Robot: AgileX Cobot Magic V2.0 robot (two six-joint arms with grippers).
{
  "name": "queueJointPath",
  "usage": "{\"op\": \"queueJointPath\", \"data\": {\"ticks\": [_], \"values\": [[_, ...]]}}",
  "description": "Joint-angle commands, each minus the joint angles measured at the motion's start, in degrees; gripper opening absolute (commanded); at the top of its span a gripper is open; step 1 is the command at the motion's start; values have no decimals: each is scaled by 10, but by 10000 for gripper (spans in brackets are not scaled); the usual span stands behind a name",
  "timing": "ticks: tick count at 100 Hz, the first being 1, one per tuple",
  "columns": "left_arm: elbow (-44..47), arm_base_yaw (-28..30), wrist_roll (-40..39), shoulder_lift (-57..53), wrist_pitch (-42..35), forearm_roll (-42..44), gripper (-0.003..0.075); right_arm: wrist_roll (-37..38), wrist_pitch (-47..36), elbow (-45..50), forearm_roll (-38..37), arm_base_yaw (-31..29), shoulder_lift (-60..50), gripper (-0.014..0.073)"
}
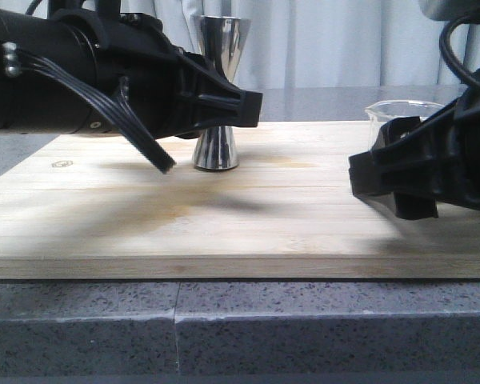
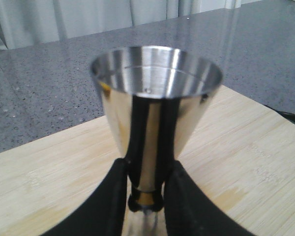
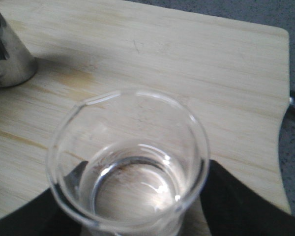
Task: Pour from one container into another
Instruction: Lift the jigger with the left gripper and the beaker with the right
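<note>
In the front view, your left gripper (image 1: 244, 108) reached in from the left and sat at the waist of the steel jigger (image 1: 217, 88), which stood upright on the wooden board (image 1: 224, 232), toward its far side, left of centre. Your right gripper (image 1: 384, 180) came in from the right, low over the board, with the glass beaker (image 1: 400, 112) showing only its rim behind it, well apart from the jigger.

In the left wrist view, the two black fingers (image 2: 115, 196) stood on either side of the jigger's (image 2: 155, 105) narrow waist at the gold band, clamped on it as far as the picture showed. The upper cup looked empty.

In the right wrist view, the fingers (image 3: 236, 201) flanked the beaker (image 3: 130, 162) low down, not yet pressed to its sides, I judged, and clear liquid lay in the bottom. The jigger's foot (image 3: 10, 59) stood to the far left.

For the pour, you should have lifted the beaker straight up, carried it left until its lip hung over the jigger's mouth, then tipped slowly. The mouth was narrow, so steady the jigger and keep the lip close above its rim.
</note>
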Motion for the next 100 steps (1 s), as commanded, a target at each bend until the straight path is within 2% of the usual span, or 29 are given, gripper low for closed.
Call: {"op": "queueJointPath", "data": {"ticks": [1,41,59,72,100], "values": [[-16,-4,-5,-19,-48,6,-18,-4,-18,-11,-12,1,-4,407],[-16,-4,-6,-20,-87,12,-19,-4,-27,-11,-12,1,-4,407],[-16,-4,-47,-41,-89,37,-19,1,-35,-11,-12,1,-2,407],[-16,-4,-48,-55,-89,49,-19,2,-46,-11,-12,1,6,407],[-16,-4,-48,-59,-79,50,-19,45,-66,-11,-31,1,34,405]]}}
